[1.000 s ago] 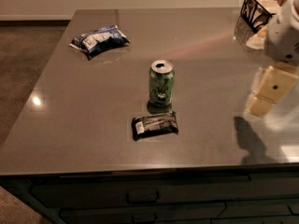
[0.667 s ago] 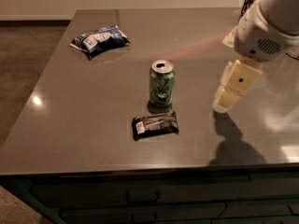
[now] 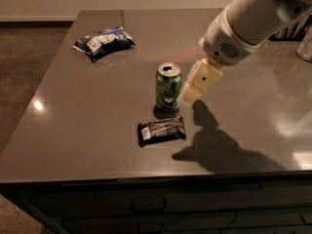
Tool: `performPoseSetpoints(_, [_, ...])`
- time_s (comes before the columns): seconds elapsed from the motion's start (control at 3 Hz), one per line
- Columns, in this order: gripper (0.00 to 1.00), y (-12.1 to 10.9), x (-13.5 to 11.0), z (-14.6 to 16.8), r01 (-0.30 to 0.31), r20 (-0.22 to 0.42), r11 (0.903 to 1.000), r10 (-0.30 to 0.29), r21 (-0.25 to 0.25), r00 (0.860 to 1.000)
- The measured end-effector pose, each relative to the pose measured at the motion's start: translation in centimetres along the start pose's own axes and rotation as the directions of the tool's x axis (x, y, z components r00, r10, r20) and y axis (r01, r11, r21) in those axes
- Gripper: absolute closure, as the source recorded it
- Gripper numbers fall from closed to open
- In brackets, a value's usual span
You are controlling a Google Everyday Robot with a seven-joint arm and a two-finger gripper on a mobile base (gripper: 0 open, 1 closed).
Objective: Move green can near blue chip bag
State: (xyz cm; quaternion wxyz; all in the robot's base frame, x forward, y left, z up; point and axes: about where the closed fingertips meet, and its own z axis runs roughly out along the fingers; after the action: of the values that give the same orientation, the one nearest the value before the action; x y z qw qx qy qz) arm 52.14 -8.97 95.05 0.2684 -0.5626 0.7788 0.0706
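Gripper (image 3: 191, 94) hangs just right of the green can (image 3: 168, 87), its cream tip about level with the can's top or just above it. Whether it is touching the can's wall or clear of it, I cannot tell. Whether it is spread or pressed together cannot be told from this angle. The can stands upright near the middle of the grey table (image 3: 73, 130), with a flat black snack packet (image 3: 162, 130) lying just in front of it. The blue chip bag (image 3: 104, 42) lies well apart, toward the far left corner.

The step in hand looks like the approach for a grasp. To do it well, the gripper should straddle the can about mid-height, centred, and close squarely on its round wall. An off-centre nudge from the right could tip the can or push it left. Once held, the can needs lifting clear of the table, carrying back and left, and setting upright just beside the bag, not on it. The packet sits on the near side, out of that path.

The 1 arm (image 3: 253, 13) enters from the upper right, its white forearm sloping down and left so the gripper points down-left at the can.
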Motion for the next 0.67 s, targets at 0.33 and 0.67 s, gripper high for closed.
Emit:
performPoseSetpoints(0.33, [0.00,0.3,-3.0,2.6,-0.005,0.088,0.9998,0.007,-0.019,0.996])
performPoseSetpoints(0.67, [0.00,0.4,-4.0,4.5,-0.017,0.119,0.9993,0.021,-0.034,0.993])
